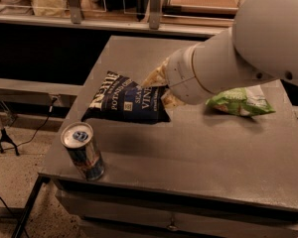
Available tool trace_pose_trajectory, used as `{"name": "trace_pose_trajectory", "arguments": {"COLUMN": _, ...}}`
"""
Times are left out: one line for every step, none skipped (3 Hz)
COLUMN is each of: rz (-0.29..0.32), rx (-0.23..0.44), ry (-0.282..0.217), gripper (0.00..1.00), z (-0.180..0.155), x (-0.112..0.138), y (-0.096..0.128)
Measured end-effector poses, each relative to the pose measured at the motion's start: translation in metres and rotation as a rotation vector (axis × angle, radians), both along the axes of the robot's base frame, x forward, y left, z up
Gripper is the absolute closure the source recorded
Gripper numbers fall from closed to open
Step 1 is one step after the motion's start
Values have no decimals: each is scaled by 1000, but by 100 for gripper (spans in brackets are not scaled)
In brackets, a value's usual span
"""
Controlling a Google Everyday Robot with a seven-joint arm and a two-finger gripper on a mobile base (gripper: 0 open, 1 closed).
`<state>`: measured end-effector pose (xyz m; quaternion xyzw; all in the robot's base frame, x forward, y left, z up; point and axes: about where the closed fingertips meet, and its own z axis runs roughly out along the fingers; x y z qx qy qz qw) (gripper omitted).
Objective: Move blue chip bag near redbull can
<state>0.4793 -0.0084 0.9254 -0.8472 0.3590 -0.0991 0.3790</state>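
Observation:
The blue chip bag (123, 100) is dark navy with white lettering and hangs slightly above the grey table (198, 148), left of centre. My gripper (160, 87) is shut on the bag's right end, with its tan fingers (154, 77) showing at the end of the big white arm. The redbull can (83, 150) stands upright at the table's front left corner, a short way below and left of the bag.
A light green chip bag (240, 101) lies on the right side of the table, partly behind my arm. Shelving and clutter (114, 4) run along the back. The table's left edge drops to the floor, where cables and a stand (2, 133) lie.

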Motion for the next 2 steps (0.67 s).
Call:
{"name": "trace_pose_trajectory", "arguments": {"rz": 42, "rx": -37, "ry": 11, "gripper": 100, "z": -5, "x": -5, "y": 8}}
{"name": "trace_pose_trajectory", "arguments": {"rz": 73, "rx": -73, "ry": 54, "gripper": 100, "z": -14, "x": 0, "y": 17}}
